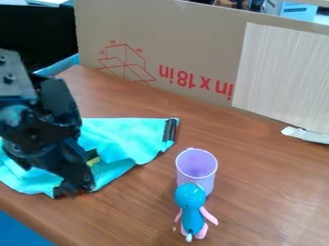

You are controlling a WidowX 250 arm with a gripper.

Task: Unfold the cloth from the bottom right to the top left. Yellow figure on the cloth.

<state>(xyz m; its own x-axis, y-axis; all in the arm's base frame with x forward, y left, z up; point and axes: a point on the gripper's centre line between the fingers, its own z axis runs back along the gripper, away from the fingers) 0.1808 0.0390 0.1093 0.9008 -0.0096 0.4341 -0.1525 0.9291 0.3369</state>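
Observation:
The black gripper (76, 181) is low at the left, over the front part of the turquoise cloth (122, 137), close to its front edge. Whether it holds any fabric cannot be told. The cloth lies on the wooden table, partly covered by the arm, with a black strip at its right corner. A small yellow piece (94, 159) shows on the cloth just right of the gripper; the rest of it is hidden.
Right of the cloth stands a purple cup (196, 166), with a blue and pink figure (191, 211) directly in front of it. A large cardboard panel (186, 43) runs along the table's back. The table's front edge is at lower left.

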